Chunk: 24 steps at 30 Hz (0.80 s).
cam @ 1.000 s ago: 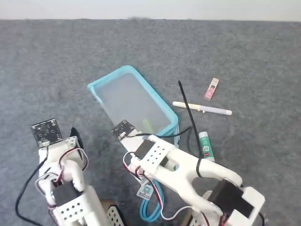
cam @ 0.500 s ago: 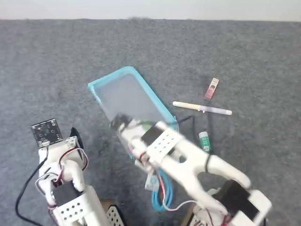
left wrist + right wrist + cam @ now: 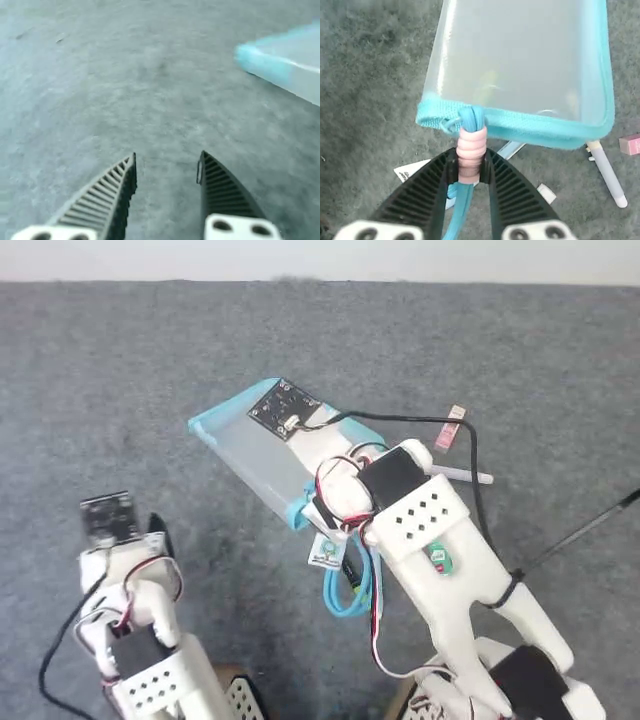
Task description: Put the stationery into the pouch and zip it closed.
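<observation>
The work surface is a grey carpet [image 3: 120,380]. The pouch [image 3: 245,450], translucent with a teal border, lies near the centre of the high view, with its long axis running from 10 o'clock to 4 o'clock. The right gripper [image 3: 470,156] is at the pouch's 4 o'clock end, and its jaws are clamped on the pink pull [image 3: 470,142] tied to the zipper slider. A teal cord [image 3: 345,590] and a paper tag [image 3: 327,550] hang by the pull. A white pen [image 3: 465,475] lies on the carpet at 3 o'clock of the pouch, outside it. A small pink block [image 3: 450,428] lies near the pen, at 2 o'clock. The left gripper [image 3: 167,157] sits at 7 o'clock of the pouch, well apart from it, with its jaws spread over the carpet
</observation>
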Motion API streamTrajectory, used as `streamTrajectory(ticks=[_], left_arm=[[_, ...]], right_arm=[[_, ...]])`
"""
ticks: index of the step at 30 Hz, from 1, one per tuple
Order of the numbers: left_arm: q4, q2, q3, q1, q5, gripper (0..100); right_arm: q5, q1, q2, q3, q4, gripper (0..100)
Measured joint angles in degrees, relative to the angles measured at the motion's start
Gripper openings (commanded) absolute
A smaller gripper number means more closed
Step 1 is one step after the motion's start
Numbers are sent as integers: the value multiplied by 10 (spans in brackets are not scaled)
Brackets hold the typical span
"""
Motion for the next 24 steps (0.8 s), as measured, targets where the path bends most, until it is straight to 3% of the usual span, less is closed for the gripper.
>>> streamTrajectory(ticks=[8,13,18,24], left_arm=[[79,33,-118,137,-39,232],[98,213,-282,205,-33,240],[125,427,-476,279,19,299],[113,423,-479,345,44,299]], right_arm=[[-2,0,0,0,-10,6],[-26,-1,-39,27,-74,6],[-28,-6,-119,120,-149,6],[-28,-7,-186,221,-236,6]])
